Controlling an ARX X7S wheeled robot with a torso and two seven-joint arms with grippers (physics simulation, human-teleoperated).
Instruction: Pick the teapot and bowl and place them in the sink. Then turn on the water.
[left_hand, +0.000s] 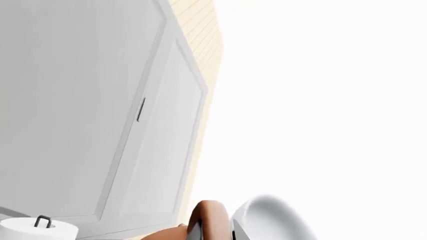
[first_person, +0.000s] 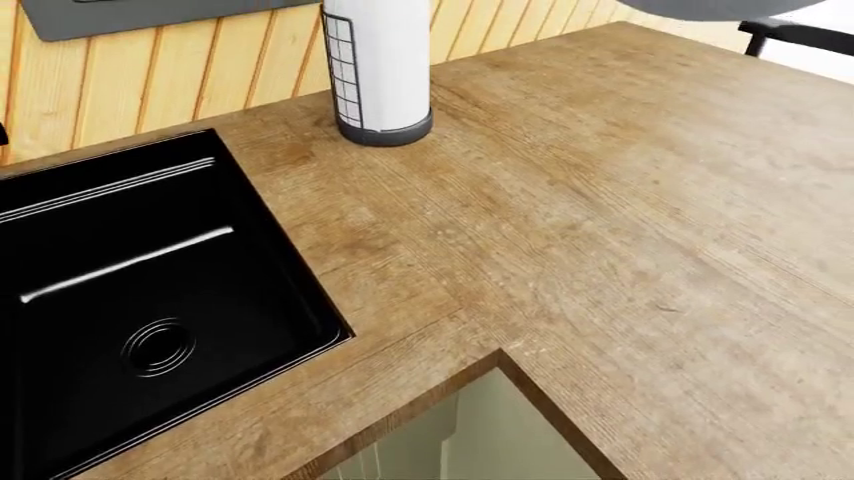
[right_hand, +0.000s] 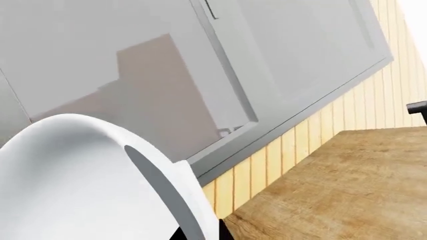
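In the left wrist view my left gripper (left_hand: 212, 235) is shut on the terracotta-brown loop handle of the teapot (left_hand: 210, 217); only the handle and a bit of the body show. My right gripper (right_hand: 200, 234) is shut on the rim of the white bowl (right_hand: 73, 185), which fills the near part of the right wrist view. The bowl also shows beside the teapot in the left wrist view (left_hand: 273, 220). In the head view one black basin of the sink (first_person: 274, 300) lies at the left with its ringed drain (first_person: 160, 346). The tap and any water are out of view. Neither gripper shows clearly in the head view.
A white paper-towel roll in a wire holder (first_person: 380, 65) stands on the wooden counter (first_person: 601, 220) to the right of the sink. Grey wall cabinets (left_hand: 100, 100) hang above wooden wall panelling (first_person: 200, 60). A grey rounded shape (first_person: 721, 8) and a black object (first_person: 801, 35) sit at the far right.
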